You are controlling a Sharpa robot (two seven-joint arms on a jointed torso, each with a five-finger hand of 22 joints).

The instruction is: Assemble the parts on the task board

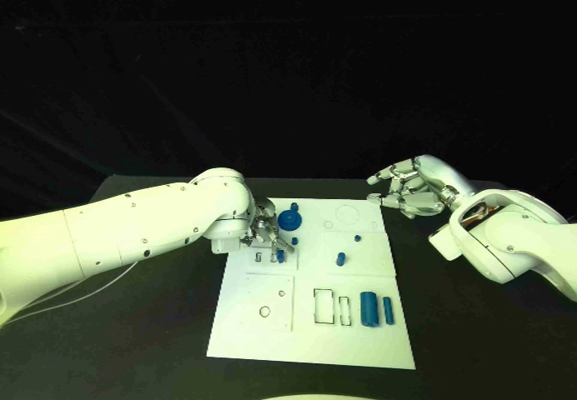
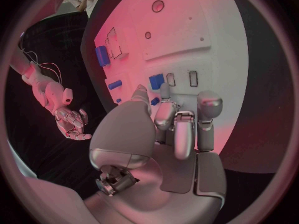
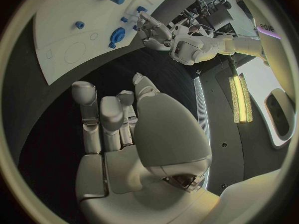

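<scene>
The white task board [image 1: 307, 333] lies in the middle of the black table. My left hand [image 1: 267, 233] hangs over its far left part, fingers pointing down. Its thumb and a finger hover part open above a small blue part [image 2: 154, 101] on the board. A round blue part [image 1: 290, 220] stands just beyond the hand, and a blue block [image 2: 156, 80] lies past the fingertips [image 2: 165, 92]. Two blue cylinders [image 1: 378, 308] lie at the board's near right. My right hand [image 1: 408, 187] hovers off the far right corner, fingers loosely bent, holding nothing.
Small blue pegs [image 1: 340, 258] stand around the board's middle, and another blue peg [image 1: 327, 223] is further back. Rectangular slots [image 1: 324, 306] and round holes [image 1: 264, 311] mark the near half. Bare black table [image 1: 144, 342] lies on both sides of the board.
</scene>
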